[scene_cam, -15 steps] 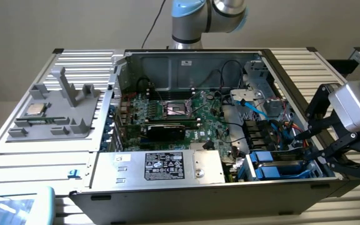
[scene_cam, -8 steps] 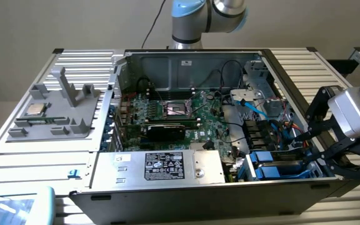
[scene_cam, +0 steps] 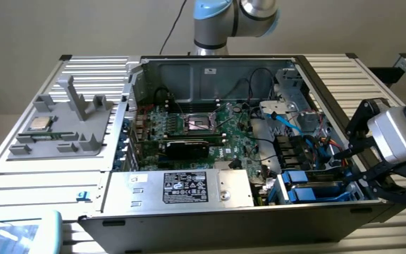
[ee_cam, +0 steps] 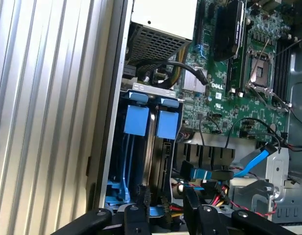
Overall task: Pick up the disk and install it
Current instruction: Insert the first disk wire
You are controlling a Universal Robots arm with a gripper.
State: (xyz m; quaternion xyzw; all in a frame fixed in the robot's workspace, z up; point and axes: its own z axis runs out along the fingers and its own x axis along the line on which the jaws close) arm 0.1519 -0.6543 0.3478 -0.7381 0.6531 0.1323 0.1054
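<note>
In the wrist view two blue carrier frames stand side by side in the drive bay (ee_cam: pixel 141 90) at the corner of the open computer case. The disk (ee_cam: pixel 164 156) shows edge-on as a dark slab behind the blue tab nearer the motherboard; its label is hidden. My gripper (ee_cam: pixel 166 203) is at the cable end of that slot, its black fingers (ee_cam: pixel 141 208) closed on something between them. From the exterior view the gripper (scene_cam: pixel 356 166) hangs at the case's right edge, just beside the blue carriers (scene_cam: pixel 305 193).
The green motherboard (scene_cam: pixel 203 124) fills the case's middle, and a silver power-supply box with a black label (scene_cam: pixel 185 188) sits at the front. Blue, red and yellow cables (ee_cam: pixel 224 174) crowd the space beside the bay. A grey fixture with a small chip (scene_cam: pixel 55 129) stands at the exterior view's left.
</note>
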